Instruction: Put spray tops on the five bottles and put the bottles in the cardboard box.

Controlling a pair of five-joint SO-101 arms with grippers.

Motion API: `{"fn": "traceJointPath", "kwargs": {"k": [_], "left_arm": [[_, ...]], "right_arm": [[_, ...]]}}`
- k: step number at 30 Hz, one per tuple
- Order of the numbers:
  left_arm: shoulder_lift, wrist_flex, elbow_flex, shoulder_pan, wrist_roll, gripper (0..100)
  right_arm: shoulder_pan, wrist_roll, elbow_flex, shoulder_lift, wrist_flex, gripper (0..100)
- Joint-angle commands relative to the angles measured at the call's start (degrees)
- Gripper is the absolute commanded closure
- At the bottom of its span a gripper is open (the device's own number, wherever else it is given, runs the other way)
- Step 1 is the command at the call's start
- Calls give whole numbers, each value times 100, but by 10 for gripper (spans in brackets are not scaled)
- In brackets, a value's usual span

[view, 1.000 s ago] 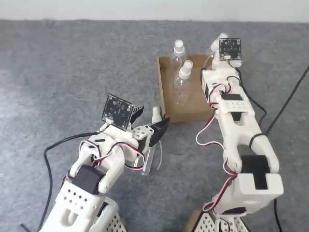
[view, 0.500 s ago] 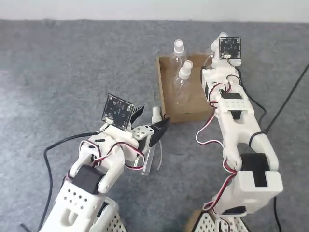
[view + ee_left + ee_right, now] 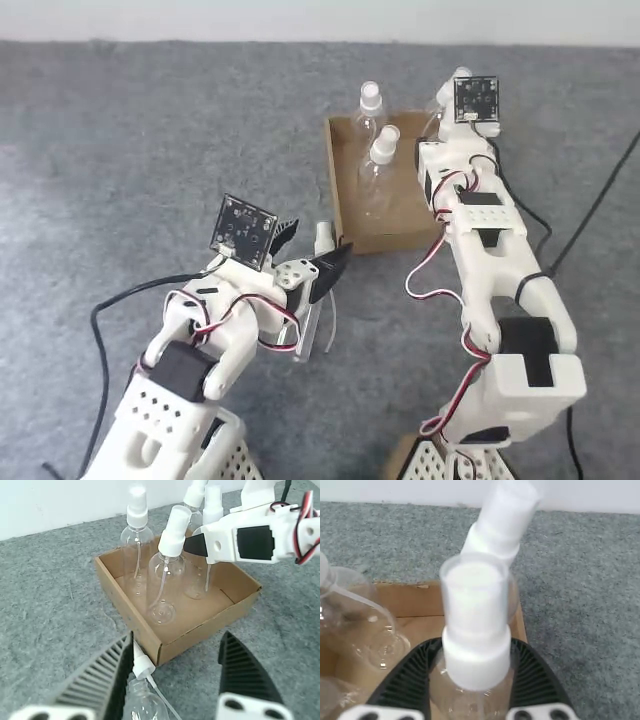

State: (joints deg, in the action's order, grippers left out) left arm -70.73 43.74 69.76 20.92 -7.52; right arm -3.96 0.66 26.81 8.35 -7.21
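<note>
Right hand holds a bottle in the box; left hand open at the last bottle.

Right hand (image 3: 475,647) is clamped on a capped bottle (image 3: 475,595) standing in the far corner of the box (image 3: 333,190), probably to steady it upright beside the other bottles (image 3: 165,575). Left hand (image 3: 177,639) is spread wide around the last bottle (image 3: 145,702), which is uncapped and sits on the worktop (image 3: 150,130) just outside the box's near wall, apparently lined up for pickup.

Clear bottles (image 3: 165,575) with white spray tops (image 3: 174,531) upright in the brown cardboard box (image 3: 125,607), a fifth bottle (image 3: 145,702) lying just outside it.
</note>
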Motion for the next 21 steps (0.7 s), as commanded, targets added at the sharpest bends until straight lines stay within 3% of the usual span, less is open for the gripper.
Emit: {"fn": "traceJointPath", "kwargs": {"k": [1,7,21], "left_arm": [[0,-141,-57,-9,44,742],[0,-141,-57,-9,44,742],[0,-141,-57,-9,44,742]], "right_arm": [[31,-62,-255,-22,13,963],[22,-53,-273,-31,-207,838],[-40,211,-431,-40,-277,831]]}}
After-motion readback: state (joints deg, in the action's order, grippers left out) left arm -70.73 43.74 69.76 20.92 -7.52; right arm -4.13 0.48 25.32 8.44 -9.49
